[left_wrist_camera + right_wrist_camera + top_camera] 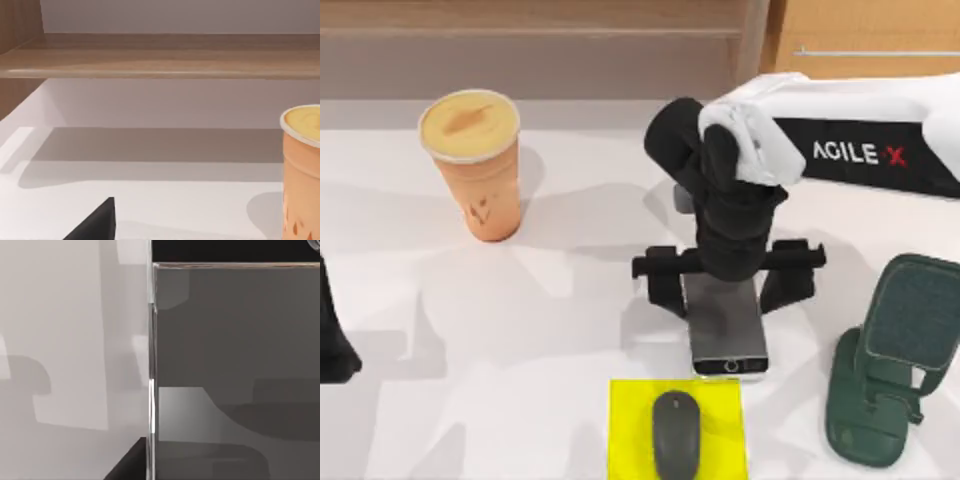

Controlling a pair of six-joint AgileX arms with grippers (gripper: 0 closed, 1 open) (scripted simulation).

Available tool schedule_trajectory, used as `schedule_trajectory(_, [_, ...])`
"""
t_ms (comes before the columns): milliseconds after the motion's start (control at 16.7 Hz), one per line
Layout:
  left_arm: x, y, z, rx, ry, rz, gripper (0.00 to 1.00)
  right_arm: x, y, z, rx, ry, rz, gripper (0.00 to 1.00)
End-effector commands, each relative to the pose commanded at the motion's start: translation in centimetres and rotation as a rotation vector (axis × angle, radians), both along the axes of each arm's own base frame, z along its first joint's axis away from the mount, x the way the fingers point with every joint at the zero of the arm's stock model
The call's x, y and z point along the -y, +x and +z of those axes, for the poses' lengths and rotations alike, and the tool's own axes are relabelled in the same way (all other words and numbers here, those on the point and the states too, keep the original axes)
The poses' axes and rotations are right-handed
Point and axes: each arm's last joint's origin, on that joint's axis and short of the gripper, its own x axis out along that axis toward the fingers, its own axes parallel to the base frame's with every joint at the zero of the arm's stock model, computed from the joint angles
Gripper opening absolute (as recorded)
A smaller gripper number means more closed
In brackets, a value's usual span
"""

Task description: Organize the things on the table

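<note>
The right end effector (725,285) hangs over the smartphone (728,335) near the middle of the table (550,330), its two fingers spread wide to either side of the phone's upper half, so the step in hand appears to be the grasp of the phone. The right wrist view shows the phone's silver edge and dark screen close under the camera. The next move likely calls for closing squarely on the long edges and lifting without dragging the phone into the yellow pad (625,440) just at its 6 o'clock, where the mouse (676,434) already sits. The dark green stand (892,360), at the phone's 3 o'clock, holds nothing and seems the probable destination. The orange paper cup (475,165) stands upright at 10 o'clock, lid off, its creamy yellow drink visible. The left arm (332,335) is parked at the table's left edge.
</note>
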Motion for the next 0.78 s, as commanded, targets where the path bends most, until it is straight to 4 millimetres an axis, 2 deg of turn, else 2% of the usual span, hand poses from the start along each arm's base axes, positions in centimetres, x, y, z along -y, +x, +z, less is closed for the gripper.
schedule_trajectory(480, [0.0, 0.0, 0.0, 0.000, 0.000, 0.000, 1.00, 0.0, 0.0, 0.0, 0.000, 0.000, 0.000, 0.00])
schedule_trajectory(780, [0.0, 0.0, 0.0, 0.000, 0.000, 0.000, 1.00, 0.1, 0.0, 1.8, 0.008, -0.001, 0.000, 0.00])
